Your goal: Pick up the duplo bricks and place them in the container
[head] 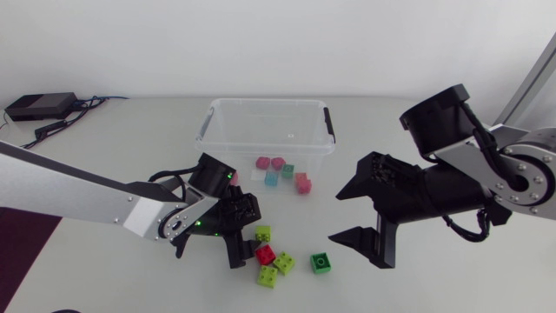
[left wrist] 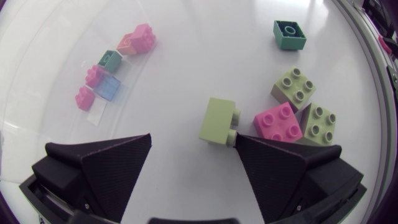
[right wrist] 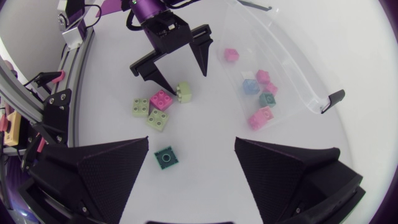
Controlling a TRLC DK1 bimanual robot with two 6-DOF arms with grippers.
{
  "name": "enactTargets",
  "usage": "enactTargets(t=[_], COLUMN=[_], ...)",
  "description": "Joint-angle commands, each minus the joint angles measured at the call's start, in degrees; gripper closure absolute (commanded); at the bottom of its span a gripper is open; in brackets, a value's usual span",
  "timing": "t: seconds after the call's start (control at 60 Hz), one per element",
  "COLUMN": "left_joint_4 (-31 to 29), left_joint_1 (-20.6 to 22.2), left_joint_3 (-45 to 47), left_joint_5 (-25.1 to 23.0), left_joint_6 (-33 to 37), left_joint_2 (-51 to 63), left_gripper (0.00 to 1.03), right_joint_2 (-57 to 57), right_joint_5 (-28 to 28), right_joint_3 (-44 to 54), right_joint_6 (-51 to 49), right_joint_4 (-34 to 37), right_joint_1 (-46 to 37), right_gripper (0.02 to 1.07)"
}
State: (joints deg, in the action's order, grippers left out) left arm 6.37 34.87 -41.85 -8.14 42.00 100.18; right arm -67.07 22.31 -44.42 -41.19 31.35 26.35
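Several loose duplo bricks lie on the white table: a lime one on its side (head: 262, 232) (left wrist: 219, 121), a red one (head: 265, 254) (left wrist: 278, 122), two more lime ones (head: 284, 262) (head: 268, 275) and a dark green one (head: 321, 263) (right wrist: 166, 158). My left gripper (head: 246, 235) (left wrist: 194, 135) (right wrist: 186, 79) is low and open. The tipped lime brick sits between its fingertips, close to one finger. My right gripper (head: 335, 217) (right wrist: 191, 142) hangs open above the table, the dark green brick just beside it. The clear container (head: 269, 109) (right wrist: 298, 68) holds several pink, blue and green bricks (head: 278, 172).
A black box with cables (head: 39, 106) lies at the far left corner. The container's black clip handles (head: 329, 122) (right wrist: 333, 99) stick out from its ends. Open tabletop stretches between the container and the loose bricks.
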Motion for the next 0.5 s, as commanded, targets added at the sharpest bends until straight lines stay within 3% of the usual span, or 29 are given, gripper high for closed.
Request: enactTargets(t=[0.0,0.317,0.4,0.483], left_joint_4=[-0.39,1.1,-0.83,-2.59], left_joint_1=[0.72,0.55,0.37,0.02], left_joint_3=[0.45,0.27,-1.49,-3.42], left_joint_5=[1.46,-5.83,-7.85,-9.0], left_joint_6=[-0.43,2.74,3.62,4.58], left_joint_2=[1.77,0.54,1.16,2.91], left_gripper=[0.09,0.09,0.15,0.29], right_joint_2=[-1.14,-2.37,-3.24,-5.0], right_joint_5=[-0.16,-0.95,-1.04,-1.47], right_joint_3=[1.71,4.87,5.84,6.63], right_joint_6=[-1.61,-2.4,-2.58,-3.28], right_joint_4=[0.81,0.64,0.11,-1.03], right_joint_1=[1.34,2.92,3.36,4.33], right_gripper=[0.07,0.07,0.07,0.07])
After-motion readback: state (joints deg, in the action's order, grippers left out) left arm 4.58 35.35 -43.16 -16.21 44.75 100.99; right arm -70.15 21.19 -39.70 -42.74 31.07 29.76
